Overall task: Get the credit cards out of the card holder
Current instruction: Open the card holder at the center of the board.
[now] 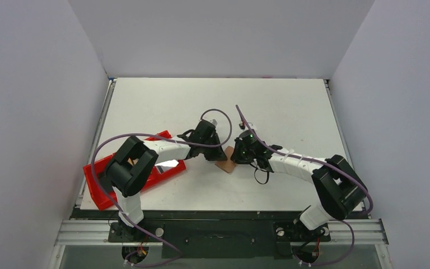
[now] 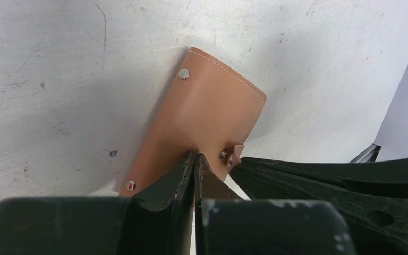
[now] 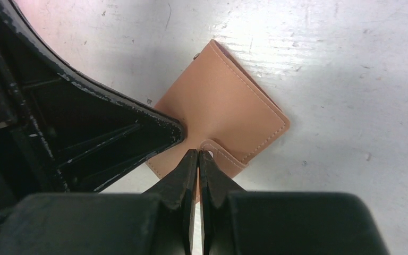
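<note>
The left tool [image 2: 195, 157] presses on the card holder [image 2: 207, 111], probably to keep it steady on the bench [image 2: 58, 64]. The right tool [image 3: 198, 154] pinches its snap tab [image 3: 226, 154], probably to open it.

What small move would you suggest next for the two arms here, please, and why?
Probably peel the snap tab open with the right pincer, while the left pincer holds the card holder down. The holder lies folded shut, only the right pincer looks closed on its tab, and no cards show.
</note>
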Tool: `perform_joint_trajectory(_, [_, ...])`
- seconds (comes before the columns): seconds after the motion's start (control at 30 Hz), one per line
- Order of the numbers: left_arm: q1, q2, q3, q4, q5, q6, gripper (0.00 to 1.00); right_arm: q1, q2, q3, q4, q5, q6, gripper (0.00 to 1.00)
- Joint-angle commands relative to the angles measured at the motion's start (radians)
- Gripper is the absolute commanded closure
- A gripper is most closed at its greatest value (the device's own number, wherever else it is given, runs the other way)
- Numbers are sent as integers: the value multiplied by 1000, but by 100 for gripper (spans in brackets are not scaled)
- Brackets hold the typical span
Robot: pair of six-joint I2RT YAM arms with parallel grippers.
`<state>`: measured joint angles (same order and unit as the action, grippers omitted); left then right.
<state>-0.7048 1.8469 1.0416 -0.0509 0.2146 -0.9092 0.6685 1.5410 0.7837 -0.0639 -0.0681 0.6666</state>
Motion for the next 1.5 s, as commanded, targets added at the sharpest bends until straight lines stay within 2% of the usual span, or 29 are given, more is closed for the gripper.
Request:
perform_joint_trajectory(0.0, [-18, 48, 17, -90, -69, 11, 100, -17, -101, -14, 26, 16, 15, 100])
perform_joint_trajectory(0.3, [-28, 37, 29, -125, -94, 24, 100, -45, -211, -40, -32, 51, 34, 100])
perform_joint_trajectory(0.47, [-27, -42, 87, -201, -117, 66, 100, -53, -264, -8, -85, 64, 27, 100])
perform_joint_trajectory(0.6, [-16, -95, 109, -256, -154, 103, 95, -56, -292, 34, -137, 65, 16, 100])
perform_joint_trajectory(0.9, [11, -209, 89, -316, -204, 130, 83, -56, -290, 129, -181, 32, 3, 100])
perform_joint_trajectory(1.1, [20, -242, 72, -320, -205, 140, 82, -53, -250, 152, -183, 1, 8, 100])
perform_joint_trajectory(1.23, [20, -237, 69, -310, -206, 144, 82, -59, -247, 150, -216, 47, 1, 100])
perform_joint_trajectory(1.47, [19, -208, 86, -298, -176, 152, 82, -169, -255, 49, -313, 129, 4, 100])
